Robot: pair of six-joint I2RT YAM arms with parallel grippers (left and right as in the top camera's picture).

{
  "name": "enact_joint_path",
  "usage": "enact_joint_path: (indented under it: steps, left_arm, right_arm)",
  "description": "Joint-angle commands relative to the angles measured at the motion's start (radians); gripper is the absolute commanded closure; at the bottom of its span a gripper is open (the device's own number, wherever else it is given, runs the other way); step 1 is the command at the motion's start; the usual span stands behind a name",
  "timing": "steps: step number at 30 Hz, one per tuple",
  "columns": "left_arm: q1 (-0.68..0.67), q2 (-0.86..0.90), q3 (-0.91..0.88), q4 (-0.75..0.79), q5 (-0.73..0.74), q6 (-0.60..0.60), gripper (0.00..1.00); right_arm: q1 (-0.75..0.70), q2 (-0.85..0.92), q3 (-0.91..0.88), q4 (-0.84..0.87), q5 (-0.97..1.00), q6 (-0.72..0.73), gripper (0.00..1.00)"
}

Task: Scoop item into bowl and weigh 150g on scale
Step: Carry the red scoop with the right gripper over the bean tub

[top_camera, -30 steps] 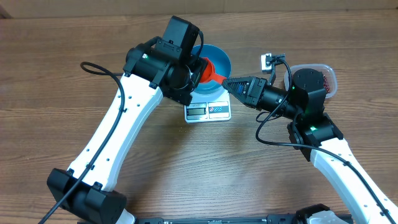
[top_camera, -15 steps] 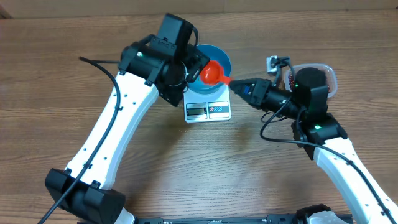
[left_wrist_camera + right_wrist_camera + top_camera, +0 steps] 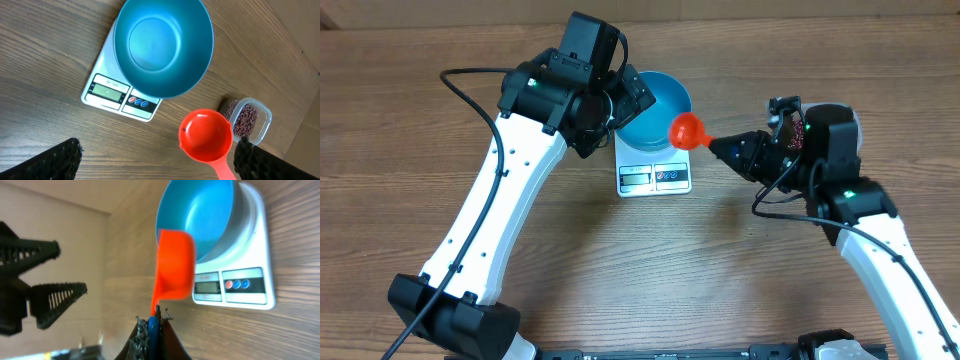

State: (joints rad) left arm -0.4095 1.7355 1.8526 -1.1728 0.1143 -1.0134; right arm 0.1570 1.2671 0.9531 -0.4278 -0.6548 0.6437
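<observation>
The right pincer [image 3: 718,143] is clamped together on the thin handle of an orange-red plastic scoop [image 3: 687,130], whose round cup is pointed towards the left arm. The cup is held just beside the right rim of a round deep blue bowl [image 3: 665,100], between that bowl and a clear rounded-rectangular plastic tub [image 3: 267,117].

The bowl is seated on a small flat white rectangular kitchen scale [image 3: 655,178], with its bare blue inside facing up (the display window and blue-marked label are left uncovered at the scale's front edge). The small dark red-brown beans [image 3: 245,120] are heaped in the tub, well apart from the bowl, on the far right of the wooden tabletop [image 3: 620,280].

The left pincer [image 3: 625,97] is held by the bowl's left rim, its two black fingers spread wide apart with nothing gripped between them.
</observation>
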Motion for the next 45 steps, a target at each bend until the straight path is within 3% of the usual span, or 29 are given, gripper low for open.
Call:
enact_joint_path:
  steps: [1, 7, 14, 22, 29, 45]
  left_arm:
    - [0.005, -0.012, 0.026, 0.004, -0.023, 0.035, 0.0]
    - [0.005, -0.011, 0.025, 0.002, -0.092, 0.035, 0.0]
    - [0.003, -0.008, 0.024, 0.003, -0.125, 0.035, 0.0]
    - [-0.011, -0.003, 0.022, 0.028, -0.171, 0.221, 0.0]
    - [-0.036, 0.01, 0.022, 0.065, -0.174, 0.476, 0.0]
    - [-0.036, 0.01, 0.022, 0.07, -0.166, 0.493, 0.0]
  right_arm:
    - [-0.001, -0.011, 0.153, -0.137, 0.154, -0.152, 0.96]
    - [0.0, -0.011, 0.309, -0.435, 0.398, -0.208, 0.96]
    - [-0.001, -0.012, 0.338, -0.561, 0.633, -0.208, 0.96]
    - [-0.002, -0.012, 0.338, -0.579, 0.739, -0.208, 0.96]
    - [-0.002, -0.012, 0.338, -0.621, 0.895, -0.208, 0.96]
    - [-0.002, -0.012, 0.338, -0.595, 1.021, -0.256, 0.96]
